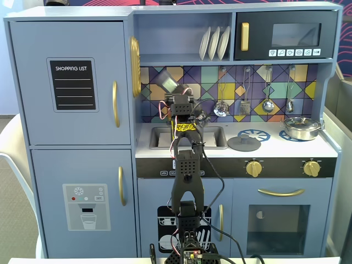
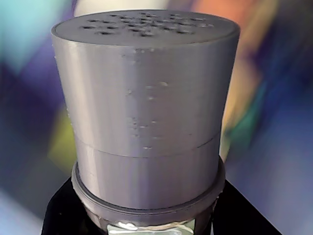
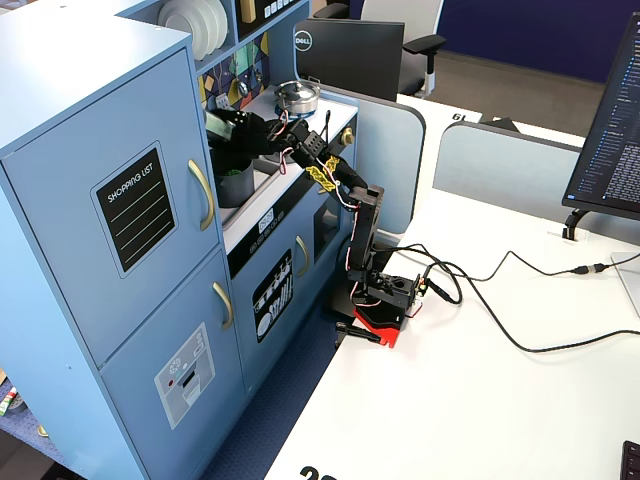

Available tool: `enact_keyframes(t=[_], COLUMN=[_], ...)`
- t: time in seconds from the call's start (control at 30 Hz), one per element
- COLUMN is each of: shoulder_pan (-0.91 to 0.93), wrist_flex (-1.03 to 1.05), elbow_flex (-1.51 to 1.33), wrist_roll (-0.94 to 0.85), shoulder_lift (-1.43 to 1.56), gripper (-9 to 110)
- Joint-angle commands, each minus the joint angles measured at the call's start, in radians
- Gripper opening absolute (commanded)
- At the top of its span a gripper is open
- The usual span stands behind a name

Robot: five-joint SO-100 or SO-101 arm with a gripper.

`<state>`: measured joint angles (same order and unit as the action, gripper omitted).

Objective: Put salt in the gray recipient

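Note:
My gripper (image 2: pixel 146 218) is shut on the salt shaker (image 2: pixel 144 98), whose light gray cap with holes fills the wrist view; the black jaws press its body on both sides. In a fixed view from the front, the shaker (image 1: pixel 167 81) is held tilted up high in front of the tiled back wall, above the sink, by my gripper (image 1: pixel 176 99). In a fixed view from the side, the shaker (image 3: pixel 222 124) and gripper (image 3: pixel 246 130) hang just above the dark gray pot (image 3: pixel 237 182) standing in the sink. From the front the pot is hidden behind the arm.
A flat gray lid with a knob (image 1: pixel 243 144) lies on the left burner. A shiny steel pan (image 1: pixel 301 127) sits on the right burner and also shows in the side view (image 3: pixel 297 95). Utensils (image 1: pixel 268 104) hang on the back wall. A shelf with plates (image 1: pixel 214 43) is overhead.

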<state>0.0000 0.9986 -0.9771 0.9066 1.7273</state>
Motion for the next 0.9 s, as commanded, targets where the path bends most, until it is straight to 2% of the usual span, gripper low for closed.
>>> enact_keyframes(t=[0.0, 0.17, 0.23, 0.33, 0.5, 0.6, 0.67, 0.77, 0.87], shoulder_pan=[-0.011, -0.061, -0.066, -0.052, -0.008, -0.003, -0.02, -0.043, -0.051], wrist_flex=[-0.026, -0.348, -0.419, -0.37, -0.084, -0.011, -0.054, -0.227, -0.356], elbow_flex=[0.051, 0.017, 0.031, 0.066, 0.067, 0.046, 0.035, 0.012, 0.018], wrist_roll=[0.015, -0.054, -0.075, -0.058, 0.038, 0.064, 0.054, -0.017, -0.222], shoulder_lift=[0.011, 0.026, 0.017, 0.0, 0.0, 0.0, 0.006, 0.02, 0.021], gripper=[0, 0, 0, 0, 0, 0, 0, 0, 0])
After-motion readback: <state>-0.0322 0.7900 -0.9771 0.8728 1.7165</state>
